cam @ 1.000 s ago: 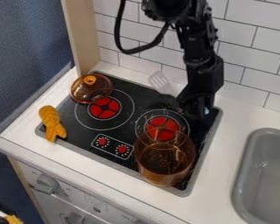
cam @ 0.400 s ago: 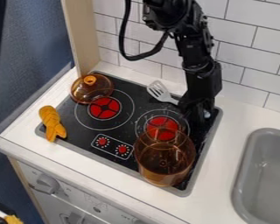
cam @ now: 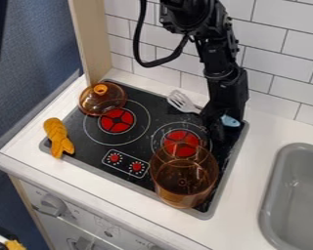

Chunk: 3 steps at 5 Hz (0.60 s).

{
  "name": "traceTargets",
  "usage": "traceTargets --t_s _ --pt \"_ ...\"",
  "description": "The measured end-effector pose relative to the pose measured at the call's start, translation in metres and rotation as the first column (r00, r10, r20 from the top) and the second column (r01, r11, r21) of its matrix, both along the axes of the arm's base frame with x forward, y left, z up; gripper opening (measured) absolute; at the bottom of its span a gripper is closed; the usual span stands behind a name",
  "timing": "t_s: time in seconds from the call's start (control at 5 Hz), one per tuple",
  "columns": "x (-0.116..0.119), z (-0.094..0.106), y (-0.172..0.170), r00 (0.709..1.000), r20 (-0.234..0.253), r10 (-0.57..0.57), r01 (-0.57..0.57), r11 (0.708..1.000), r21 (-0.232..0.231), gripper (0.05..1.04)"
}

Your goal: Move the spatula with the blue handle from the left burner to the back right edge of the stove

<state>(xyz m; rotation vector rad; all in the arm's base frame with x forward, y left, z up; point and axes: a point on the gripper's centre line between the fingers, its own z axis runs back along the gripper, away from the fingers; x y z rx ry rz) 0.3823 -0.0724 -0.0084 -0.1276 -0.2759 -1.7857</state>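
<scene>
Closest to us, one amber pot (cam: 184,180) stands at 5 o'clock on the single black stove (cam: 107,149), and one grey sink (cam: 271,202) sits in the white bench (cam: 254,166) at 4. Two red dials (cam: 125,163) at 7, two red burners (cam: 116,120), at 10 and 3. One orange toy (cam: 58,138) lies at 9, overlapping the stove's rim. And there's one amber lid (cam: 101,100), up at 11! Out at 1 to 2 o'clock lies one spatula (cam: 182,101), slotted white head towards 10, blue handle end towards 4, and the black pincer (cam: 216,131) is right down over its middle. How wide the pincer is open, or whether it grips the spatula, I can't tell. What's changed? The spatula's head has slid slightly towards 3, and more blue handle shows now; pot, lid and toy haven't budged.
</scene>
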Motion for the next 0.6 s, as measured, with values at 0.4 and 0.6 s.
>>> traceTargets --t_s 0.4,0.6 --pt "0.006 0.02 0.009 0.999 0.045 0.004 -0.003 1.0 -0.017 1.0" --pt "0.009 0.042 0.01 0.994 0.104 -0.025 0.026 1.0 -0.007 1.0"
